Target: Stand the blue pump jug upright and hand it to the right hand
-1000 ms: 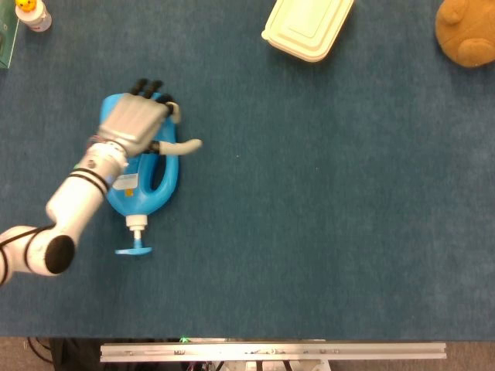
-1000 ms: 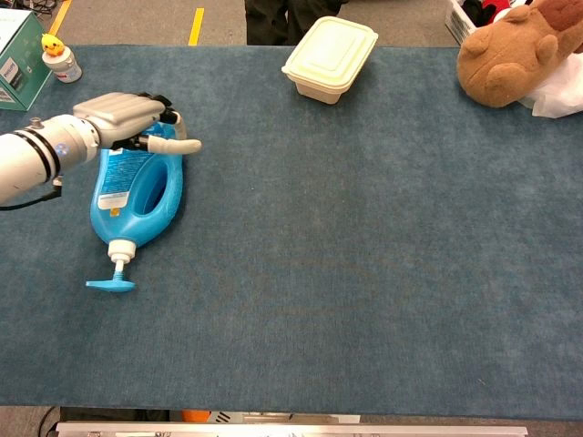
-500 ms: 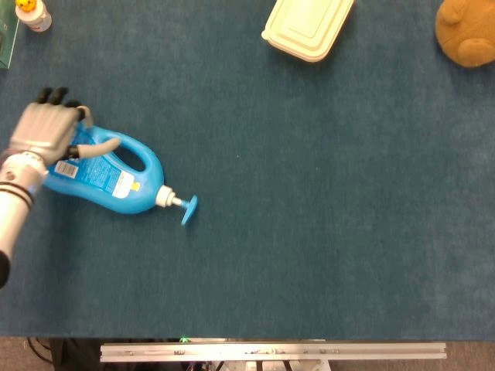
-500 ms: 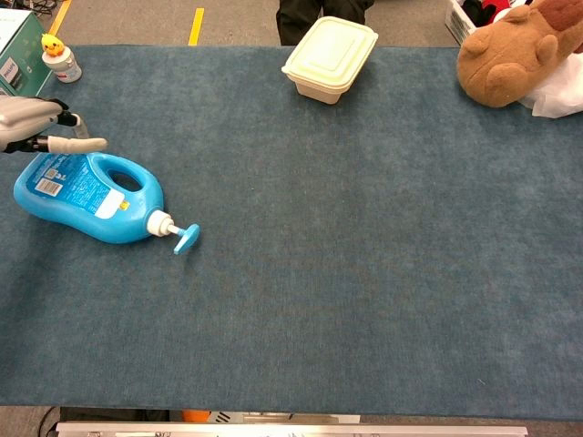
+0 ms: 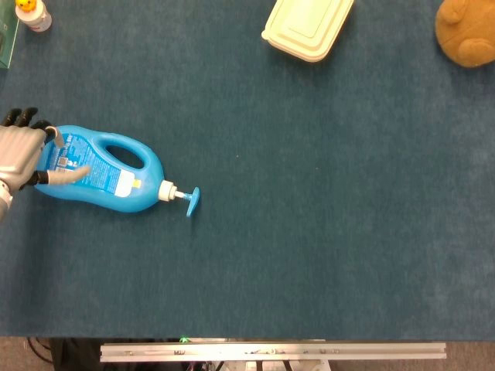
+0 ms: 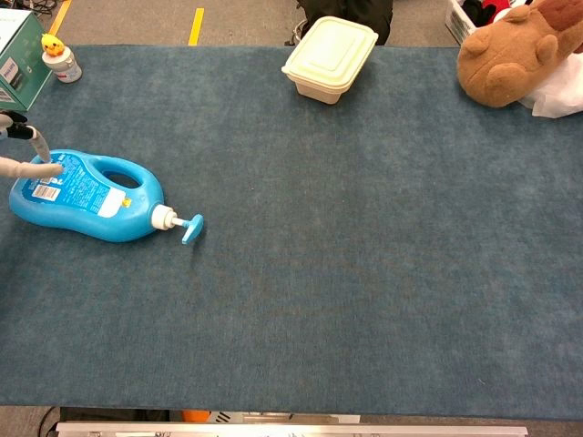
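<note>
The blue pump jug point(image 5: 104, 168) lies on its side on the blue table cloth at the left, handle hole facing up. Its white neck and blue pump head point(image 5: 191, 201) point right. In the chest view the blue pump jug point(image 6: 86, 194) is at the left edge, with its pump head point(image 6: 191, 228) also pointing right. My left hand point(image 5: 20, 151) is at the jug's bottom end, fingers spread, with the thumb point(image 5: 68, 174) lying on the label. Only a thumb and one finger of the left hand point(image 6: 23, 153) show in the chest view. The right hand is not visible.
A cream lidded container point(image 5: 308, 27) stands at the back centre. A brown plush toy point(image 6: 510, 53) and a white bag point(image 6: 560, 96) sit at the back right. A small bottle with a yellow cap point(image 6: 60, 57) and a green box point(image 6: 16, 56) stand at the back left.
The jug swung round on the cloth, its pump going from the front edge to pointing right. My left hand moved left, from over the handle to the jug's bottom end.
</note>
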Controlling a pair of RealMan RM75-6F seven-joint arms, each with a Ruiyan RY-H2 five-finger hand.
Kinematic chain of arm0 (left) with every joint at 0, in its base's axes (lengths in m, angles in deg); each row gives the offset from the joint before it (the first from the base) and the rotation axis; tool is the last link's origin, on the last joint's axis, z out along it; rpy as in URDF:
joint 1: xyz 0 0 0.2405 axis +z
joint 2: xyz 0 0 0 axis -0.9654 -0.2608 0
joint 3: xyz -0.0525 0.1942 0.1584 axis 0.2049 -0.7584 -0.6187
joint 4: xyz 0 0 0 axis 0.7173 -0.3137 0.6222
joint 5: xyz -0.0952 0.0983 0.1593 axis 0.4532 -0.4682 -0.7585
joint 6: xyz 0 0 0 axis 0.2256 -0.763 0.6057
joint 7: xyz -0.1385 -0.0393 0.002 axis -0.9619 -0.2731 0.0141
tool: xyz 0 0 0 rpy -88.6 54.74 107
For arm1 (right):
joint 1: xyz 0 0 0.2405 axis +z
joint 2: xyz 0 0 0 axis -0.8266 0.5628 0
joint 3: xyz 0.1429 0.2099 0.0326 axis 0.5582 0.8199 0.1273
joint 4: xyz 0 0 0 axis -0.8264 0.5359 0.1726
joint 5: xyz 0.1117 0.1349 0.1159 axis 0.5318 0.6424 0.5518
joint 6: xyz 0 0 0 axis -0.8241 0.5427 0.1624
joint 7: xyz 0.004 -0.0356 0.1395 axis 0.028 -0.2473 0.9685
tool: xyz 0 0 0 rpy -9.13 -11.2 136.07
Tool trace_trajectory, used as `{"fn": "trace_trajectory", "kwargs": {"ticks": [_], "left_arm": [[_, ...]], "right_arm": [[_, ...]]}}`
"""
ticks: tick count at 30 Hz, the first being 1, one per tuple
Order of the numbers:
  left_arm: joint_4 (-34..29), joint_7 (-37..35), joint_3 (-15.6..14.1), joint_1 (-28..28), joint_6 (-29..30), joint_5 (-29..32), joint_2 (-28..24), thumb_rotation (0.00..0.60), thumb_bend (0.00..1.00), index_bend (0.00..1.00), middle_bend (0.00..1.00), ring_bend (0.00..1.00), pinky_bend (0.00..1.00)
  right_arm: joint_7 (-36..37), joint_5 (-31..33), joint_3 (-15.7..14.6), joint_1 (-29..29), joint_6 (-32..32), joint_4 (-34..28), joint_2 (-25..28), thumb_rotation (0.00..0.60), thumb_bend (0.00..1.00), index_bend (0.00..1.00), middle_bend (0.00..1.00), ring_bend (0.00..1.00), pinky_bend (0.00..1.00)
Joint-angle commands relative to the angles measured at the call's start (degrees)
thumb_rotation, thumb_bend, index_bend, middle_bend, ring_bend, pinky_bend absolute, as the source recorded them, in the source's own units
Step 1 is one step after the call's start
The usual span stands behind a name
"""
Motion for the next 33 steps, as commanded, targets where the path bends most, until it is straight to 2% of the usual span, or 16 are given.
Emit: {"fn": "trace_trajectory", "kwargs": {"ticks": [1, 2, 3, 5, 7, 10, 16, 22, 27, 33], "left_arm": [[-2.8, 0.2, -1.2, 0.9, 0.3, -3.4, -3.3, 0.540, 0.10, 0.18, 0.12, 0.00, 0.00], [-3.4, 0.3, -1.4, 1.2, 0.7, -4.0, -3.7, 0.587, 0.10, 0.13, 0.09, 0.00, 0.00], [-3.8, 0.3, -1.6, 1.6, 1.3, -4.9, -3.9, 0.600, 0.10, 0.10, 0.06, 0.00, 0.00], [-4.0, 0.2, -2.2, 2.8, 2.6, -7.5, -4.1, 0.600, 0.09, 0.02, 0.01, 0.00, 0.00], [-3.9, -0.5, -2.5, 3.7, 3.6, -9.7, -3.9, 0.600, 0.10, 0.00, 0.00, 0.00, 0.00], [-2.6, -2.7, -2.2, 5.0, 5.6, -13.1, -2.5, 0.600, 0.10, 0.00, 0.00, 0.00, 0.00], [0.4, -4.2, -2.7, 5.9, 5.5, -17.9, 0.6, 0.600, 0.09, 0.00, 0.00, 0.00, 0.00], [1.8, -2.1, -3.0, 5.4, 2.9, -18.5, 4.2, 0.600, 0.09, 0.00, 0.00, 0.00, 0.00], [4.1, -1.7, -1.3, 6.1, 5.1, -19.1, 8.9, 0.600, 0.09, 0.00, 0.00, 0.00, 0.00], [6.2, -1.0, 0.9, 4.9, 4.1, -17.6, 11.9, 0.600, 0.09, 0.00, 0.00, 0.00, 0.00]], "right_arm": [[0.1, -0.2, -0.1, 0.0, 0.1, -0.1, 0.0, 0.600, 0.08, 0.08, 0.22, 0.11, 0.24], [0.1, -0.3, -0.1, 0.0, 0.1, -0.1, 0.0, 0.600, 0.08, 0.08, 0.22, 0.11, 0.24], [0.1, -0.3, -0.1, -0.1, 0.2, -0.1, -0.1, 0.600, 0.08, 0.08, 0.22, 0.11, 0.24], [0.2, -0.3, -0.2, -0.1, 0.2, 0.0, -0.1, 0.600, 0.08, 0.08, 0.22, 0.11, 0.24], [0.2, -0.4, -0.2, -0.1, 0.2, 0.0, -0.1, 0.600, 0.08, 0.08, 0.22, 0.11, 0.24], [0.3, -0.7, -0.3, -0.2, 0.5, -0.2, 0.0, 0.600, 0.08, 0.08, 0.22, 0.11, 0.24], [0.7, -1.0, -0.6, -0.6, 1.0, -0.1, 0.0, 0.600, 0.08, 0.08, 0.22, 0.11, 0.24], [1.5, -1.0, -0.8, -1.0, 1.4, 0.2, 0.2, 0.600, 0.08, 0.08, 0.22, 0.11, 0.24], [2.4, -0.8, -0.9, -1.3, 1.4, 0.7, 0.5, 0.600, 0.08, 0.08, 0.22, 0.11, 0.24], [3.1, -0.7, -0.9, -1.6, 1.8, 1.0, 0.8, 0.600, 0.08, 0.08, 0.22, 0.11, 0.24]]}}
